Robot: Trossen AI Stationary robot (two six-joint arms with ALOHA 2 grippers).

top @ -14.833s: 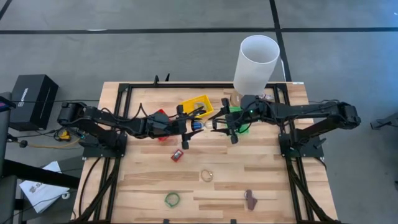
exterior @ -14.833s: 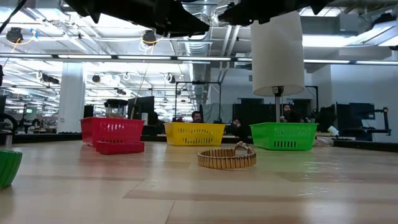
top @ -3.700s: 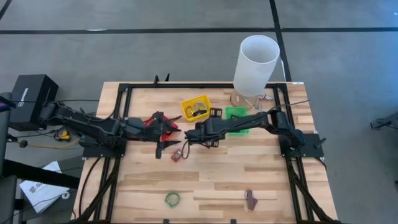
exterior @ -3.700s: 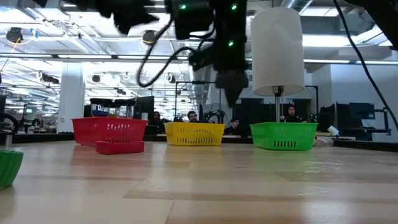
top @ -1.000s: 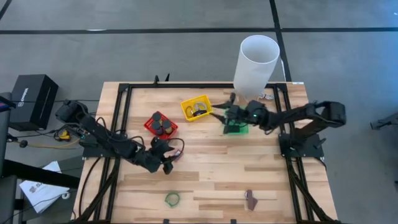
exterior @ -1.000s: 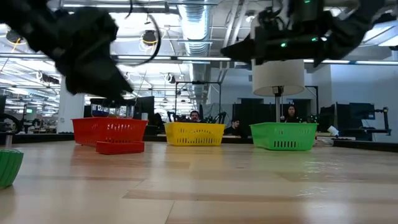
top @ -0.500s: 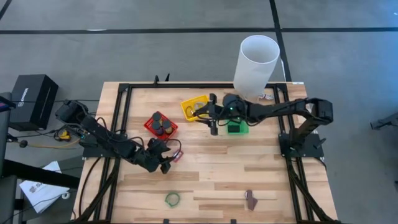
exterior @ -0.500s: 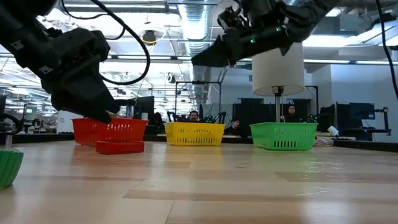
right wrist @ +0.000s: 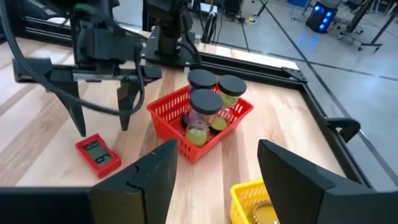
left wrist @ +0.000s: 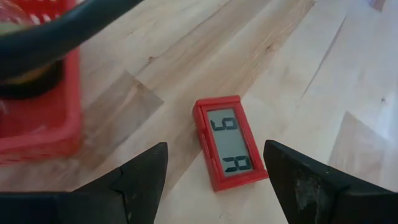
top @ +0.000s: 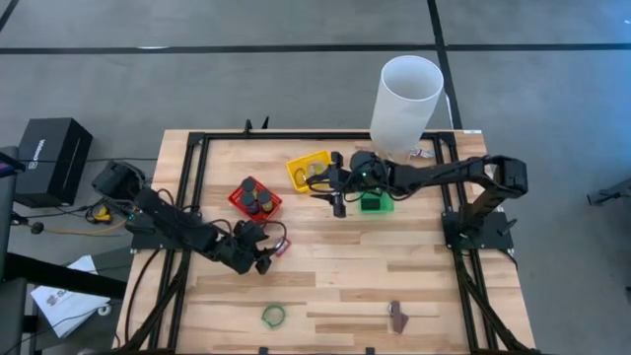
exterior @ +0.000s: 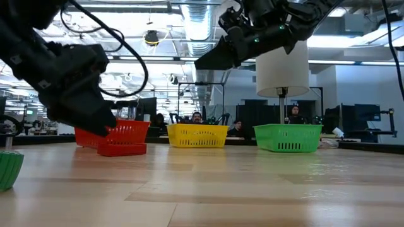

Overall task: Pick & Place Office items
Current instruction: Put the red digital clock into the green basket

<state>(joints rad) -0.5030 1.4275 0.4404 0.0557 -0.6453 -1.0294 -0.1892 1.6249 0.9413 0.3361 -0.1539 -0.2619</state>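
Here the left gripper (top: 264, 258) is hanging low over the table (top: 414, 266), just at 7 o'clock of the red block (top: 279, 248). Its jaws are standing wide apart, nothing between them; in the left wrist view the red block (left wrist: 228, 142) is lying flat on the wood between the two fingers (left wrist: 142, 175), showing a grey display face, untouched.

The right gripper (top: 328, 187) is reaching from 3 o'clock toward the table's middle, hovering above the gap between the yellow bin (top: 300, 163) and the green bin (top: 376, 204). Its jaws are also spread wide and empty.

The red bin (top: 240, 196) is sitting at 11 o'clock of the red block, holding several clear jars with dark lids. Something ring-like is lying in the yellow bin; what it is, I cannot tell.

A green ring (top: 273, 316) is lying near the table's 6 o'clock edge, well apart from both grippers. A brown clip (top: 396, 316) is lying further along that edge, toward 5 o'clock.

A tall white cylinder (top: 405, 94) is standing at the 1 o'clock corner.
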